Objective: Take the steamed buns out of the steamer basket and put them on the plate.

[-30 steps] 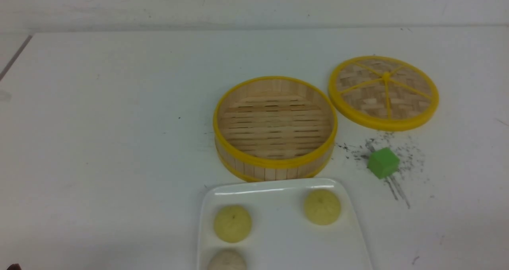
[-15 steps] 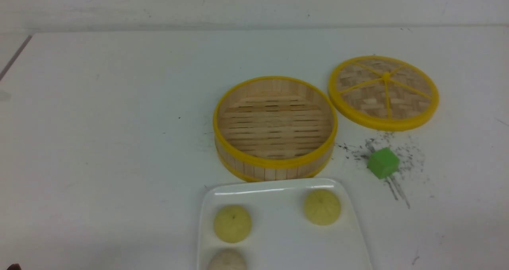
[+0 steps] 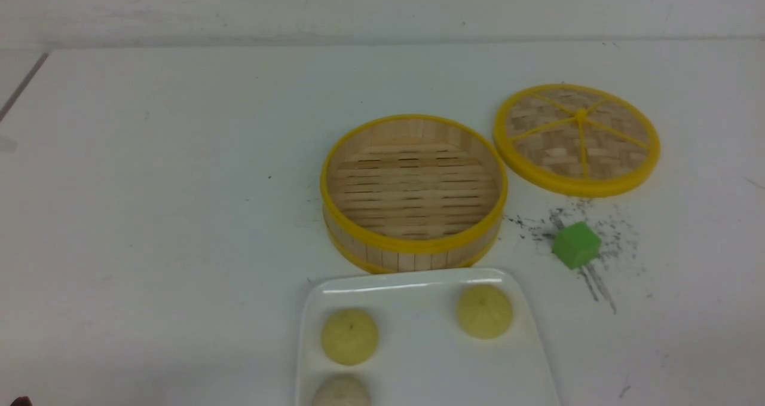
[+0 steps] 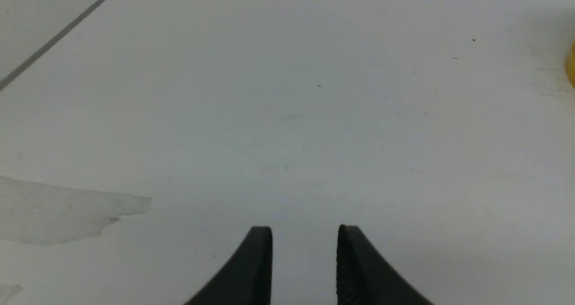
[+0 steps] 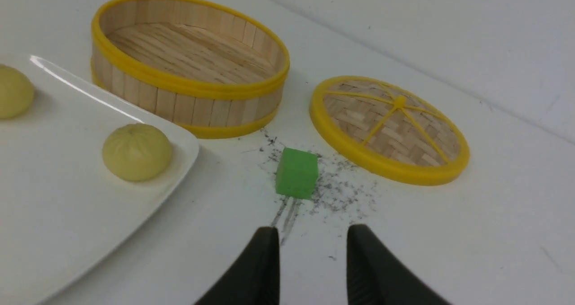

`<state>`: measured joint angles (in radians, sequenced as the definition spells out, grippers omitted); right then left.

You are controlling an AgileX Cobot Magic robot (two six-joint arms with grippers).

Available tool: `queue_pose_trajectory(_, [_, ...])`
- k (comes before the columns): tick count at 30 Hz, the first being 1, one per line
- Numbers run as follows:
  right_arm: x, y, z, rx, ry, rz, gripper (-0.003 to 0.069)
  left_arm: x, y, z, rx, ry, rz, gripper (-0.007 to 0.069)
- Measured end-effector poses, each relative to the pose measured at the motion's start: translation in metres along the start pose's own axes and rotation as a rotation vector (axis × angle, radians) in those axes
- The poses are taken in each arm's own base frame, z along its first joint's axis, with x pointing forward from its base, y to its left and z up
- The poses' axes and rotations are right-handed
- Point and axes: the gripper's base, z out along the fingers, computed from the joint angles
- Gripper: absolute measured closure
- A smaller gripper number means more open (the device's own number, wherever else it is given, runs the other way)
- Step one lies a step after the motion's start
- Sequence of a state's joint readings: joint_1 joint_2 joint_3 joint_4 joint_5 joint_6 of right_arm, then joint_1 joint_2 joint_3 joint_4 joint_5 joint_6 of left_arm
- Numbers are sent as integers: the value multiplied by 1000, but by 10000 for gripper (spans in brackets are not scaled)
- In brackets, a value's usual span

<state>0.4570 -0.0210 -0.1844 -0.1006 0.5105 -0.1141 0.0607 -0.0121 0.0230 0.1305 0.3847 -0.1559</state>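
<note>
Sitting at the frame's bottom centre: three small pleated dome buns (image 3: 349,336) on the glossy white rectangular plate (image 3: 418,286). Standing empty just behind, mid-frame: the round bamboo-slat steamer basket (image 3: 413,247). Looking finished; needing only retreat. Hovering with jaws narrowly parted, holding nothing: left gripper (image 4: 304,264), right gripper (image 5: 313,262). Lying right: green cube (image 3: 575,245), woven lid (image 3: 577,138), blocking nothing.

a lab-style test bench: bare, scuffed white table (image 3: 179,185) against a plain white wall (image 3: 382,5).
</note>
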Motion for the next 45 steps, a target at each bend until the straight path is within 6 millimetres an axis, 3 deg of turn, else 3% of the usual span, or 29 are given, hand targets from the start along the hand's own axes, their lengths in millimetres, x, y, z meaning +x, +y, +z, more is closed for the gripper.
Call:
queue_pose_trajectory(8, [17, 10, 7, -66, 73, 324, 419, 0, 0, 0, 0, 0, 0, 384])
queue_pose_trajectory(16, [52, 17, 22, -61, 143, 329, 419, 0, 0, 0, 0, 0, 0, 384])
queue_pose_trajectory(24, [51, 17, 23, -56, 102, 334, 419, 0, 0, 0, -4, -1, 11, 384])
queue_pose_trajectory(40, [57, -7, 19, 409, 132, 385, 419, 0, 2, 0, -26, -2, 64, 384])
queue_pose_trajectory(45, [58, -9, 18, 454, 135, 396, 419, 0, 2, 0, -26, -2, 64, 384])
